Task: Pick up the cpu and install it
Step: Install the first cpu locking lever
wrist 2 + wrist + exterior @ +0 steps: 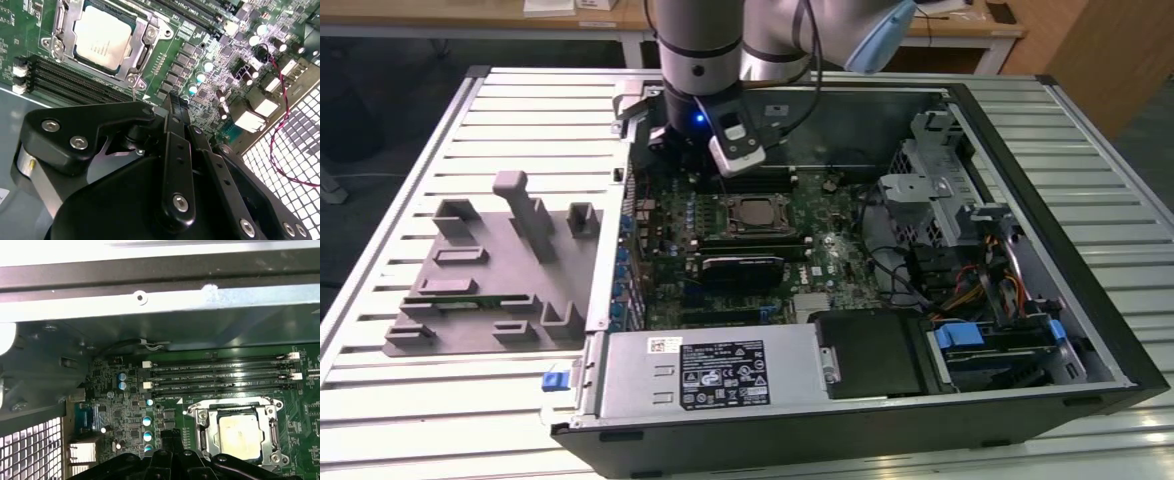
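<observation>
Tool: the tool (173, 99) hangs low over the motherboard (670, 232), its two fingers pressed narrow against each other with nothing between them; in the first wrist view the tool (170, 436) shows dark above the board.
Arm: the arm (714, 40) comes down from the far side into the open computer case (854, 440).
Nearest to the tool: the memory slots (75, 82), a row of long black slots just beside the socket; in the second wrist view the fingertips sit near one corner of the socket frame (142, 47).
Cpu: the cpu (102, 37) lies flat inside the metal socket frame, its silver top facing up; in the exterior view the cpu (754, 213) sits mid-board, just nearer than the tool and apart from it.
Expansion card: a black expansion card stands on the board on the near side of the socket.
Power supply: a silver power supply (707, 370) fills the near corner of the case.
Fixture tray: a grey fixture tray (480, 290) rests on the bench (440, 425) outside the case, on the exterior view's left.
</observation>
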`<move>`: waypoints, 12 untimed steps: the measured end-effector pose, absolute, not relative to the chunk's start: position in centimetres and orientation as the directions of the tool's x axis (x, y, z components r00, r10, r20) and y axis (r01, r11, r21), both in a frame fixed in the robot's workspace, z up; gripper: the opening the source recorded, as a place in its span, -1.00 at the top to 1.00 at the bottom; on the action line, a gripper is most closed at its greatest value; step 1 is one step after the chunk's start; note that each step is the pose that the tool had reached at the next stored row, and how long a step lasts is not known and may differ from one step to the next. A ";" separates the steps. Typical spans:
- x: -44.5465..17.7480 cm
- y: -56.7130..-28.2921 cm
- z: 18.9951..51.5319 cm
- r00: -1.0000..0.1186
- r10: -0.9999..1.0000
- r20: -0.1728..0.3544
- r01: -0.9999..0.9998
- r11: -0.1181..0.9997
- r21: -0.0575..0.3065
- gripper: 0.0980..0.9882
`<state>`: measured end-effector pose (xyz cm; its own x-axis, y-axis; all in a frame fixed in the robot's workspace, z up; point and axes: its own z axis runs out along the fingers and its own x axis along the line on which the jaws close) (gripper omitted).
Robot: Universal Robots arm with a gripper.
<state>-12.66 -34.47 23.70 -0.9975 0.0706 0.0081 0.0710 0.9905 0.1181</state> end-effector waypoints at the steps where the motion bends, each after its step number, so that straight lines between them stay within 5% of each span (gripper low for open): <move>1: -12.7 -34.5 23.7 -0.997 0.070 0.008 0.071 0.990 0.122 0.98; 12: -12.8 -34.6 23.7 -0.997 0.070 0.014 0.071 0.977 0.203 0.98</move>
<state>-12.83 -34.56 23.70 -0.9975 0.0696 0.0143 0.0711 0.9766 0.2029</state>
